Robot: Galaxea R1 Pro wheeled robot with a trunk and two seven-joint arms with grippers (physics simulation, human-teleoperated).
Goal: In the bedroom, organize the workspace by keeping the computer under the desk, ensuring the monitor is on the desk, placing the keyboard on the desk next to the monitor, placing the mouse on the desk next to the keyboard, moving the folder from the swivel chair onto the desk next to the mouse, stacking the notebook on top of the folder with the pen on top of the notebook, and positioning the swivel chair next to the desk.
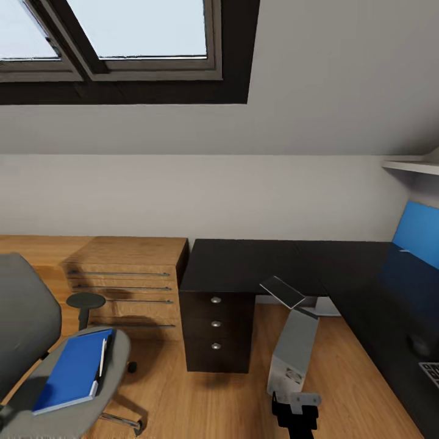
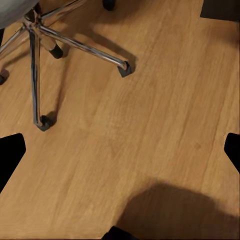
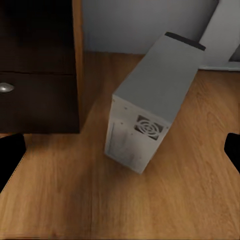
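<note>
**Wooden floor, black desk, tower standing out in the open**

Wood flooring point(image 2: 150, 125) runs beneath both wrist cameras. Each wrist view has dark finger tips at its two side edges with a broad gap between them, so both grippers stand wide, holding nothing. Ahead of the left gripper point(image 2: 120, 155) is bare floor, and farther off the chrome star base and castors of the swivel chair point(image 2: 55, 42). Ahead of the right gripper point(image 3: 120, 152) the computer point(image 3: 150, 105), a light grey tower with a round vent, sits on the floor just beside the black drawer unit point(image 3: 35, 75).

From the head view, the computer point(image 1: 294, 350) lies on the floor in the angle of the L-shaped desk point(image 1: 256, 265), in front of its edge. The keyboard point(image 1: 431, 372) and a dark rounded thing, probably the mouse point(image 1: 419, 344), sit on the desk's right wing. The folder point(image 1: 73, 372) lies on the chair seat point(image 1: 113, 366) with the pen point(image 1: 101, 360) along its edge. A wooden chest of drawers point(image 1: 128, 286) stands just left of the desk.
</note>
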